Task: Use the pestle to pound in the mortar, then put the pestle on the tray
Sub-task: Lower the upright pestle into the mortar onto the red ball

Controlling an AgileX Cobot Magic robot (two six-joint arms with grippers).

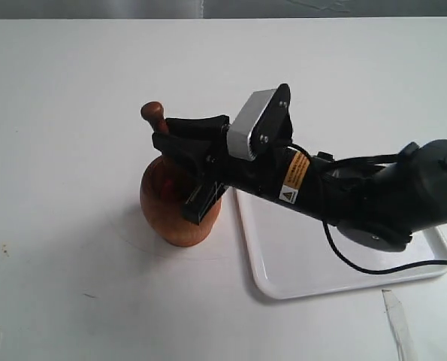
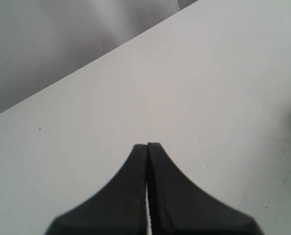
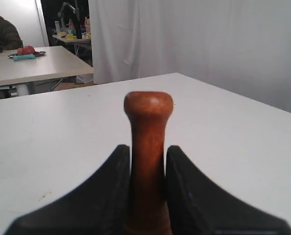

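Note:
The orange-brown mortar (image 1: 176,207) stands on the white table with something red inside. The pestle (image 1: 155,115) rises from its mouth, knob end up; its lower part is hidden. My right gripper (image 1: 179,162) reaches in from the right and is shut on the pestle's shaft just above the mortar. In the right wrist view the pestle (image 3: 147,147) stands between the two black fingers (image 3: 111,191) of the right gripper (image 3: 147,152), both pressing on it. The white tray (image 1: 298,256) lies right of the mortar, partly under the right arm. My left gripper (image 2: 147,145) is shut, holding nothing, over bare table.
A strip of clear tape (image 1: 397,320) lies on the table near the tray's front right corner. The table's far edge (image 1: 208,18) runs along the top of the exterior view. Another table (image 3: 33,63) with objects stands in the background.

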